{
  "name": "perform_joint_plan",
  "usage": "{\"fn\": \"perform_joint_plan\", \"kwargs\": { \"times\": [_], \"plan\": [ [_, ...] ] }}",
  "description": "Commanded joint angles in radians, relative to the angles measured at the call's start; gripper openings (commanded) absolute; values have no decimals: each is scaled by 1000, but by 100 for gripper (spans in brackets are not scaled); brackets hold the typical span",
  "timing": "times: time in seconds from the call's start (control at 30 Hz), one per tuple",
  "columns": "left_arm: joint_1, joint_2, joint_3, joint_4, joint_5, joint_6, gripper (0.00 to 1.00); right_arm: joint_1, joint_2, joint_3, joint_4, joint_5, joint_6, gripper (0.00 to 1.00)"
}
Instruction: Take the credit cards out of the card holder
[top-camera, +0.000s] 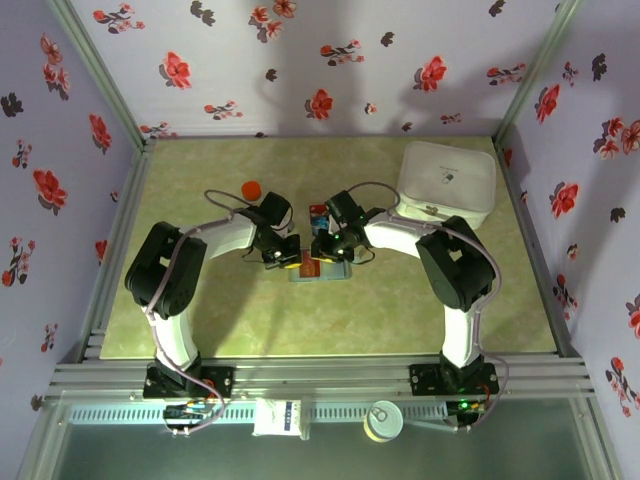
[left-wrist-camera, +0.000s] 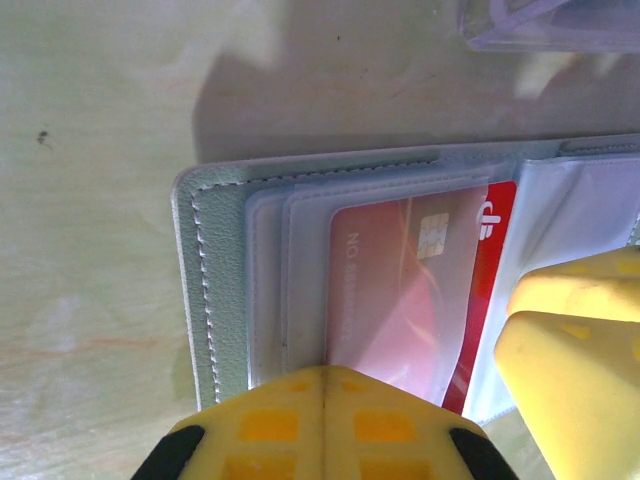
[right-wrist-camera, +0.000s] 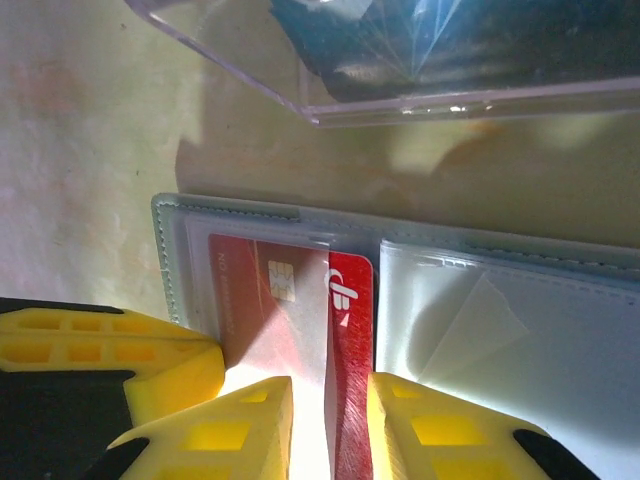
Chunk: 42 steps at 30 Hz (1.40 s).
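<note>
The clearest mark I can see is a white looping logo on the red band of the credit card (right-wrist-camera: 300, 320), low centre in the right wrist view. It looks like the letters "db", though I can't be sure. It shows again right of centre in the left wrist view. There, faint print under the card holder (left-wrist-camera: 215, 300) sleeve begins "NO"; the rest blurs. The white box (top-camera: 447, 180), upper right, carries a small dark mark I can't read.
</note>
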Motion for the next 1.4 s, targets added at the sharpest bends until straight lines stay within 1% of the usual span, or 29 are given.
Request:
{"fn": "perform_joint_plan", "kwargs": {
  "times": [0.0, 0.37, 0.53, 0.77, 1.0, 1.17, 1.37],
  "plan": [
    [-1, 6, 13, -57, -47, 20, 0, -11, 8, -13, 42, -34, 31, 27],
    [0, 12, 12, -56, -49, 21, 0, -25, 12, -47, 63, -41, 44, 28],
    [0, 23, 8, -56, -42, 20, 0, -25, 26, -52, 91, -85, 55, 27],
    [-1, 21, 5, -53, -39, 18, 0, -25, 25, -53, 104, -102, 64, 26],
    [-2, 20, 2, -51, -37, 15, 0, -25, 1, -57, 58, -50, 42, 26],
    [0, -7, -4, -23, -8, 2, 1, -25, -11, -61, 68, -67, 45, 26],
    [0, -37, 17, -35, -19, 2, 4, -25, -37, -67, 70, -63, 49, 26]
  ]
}}
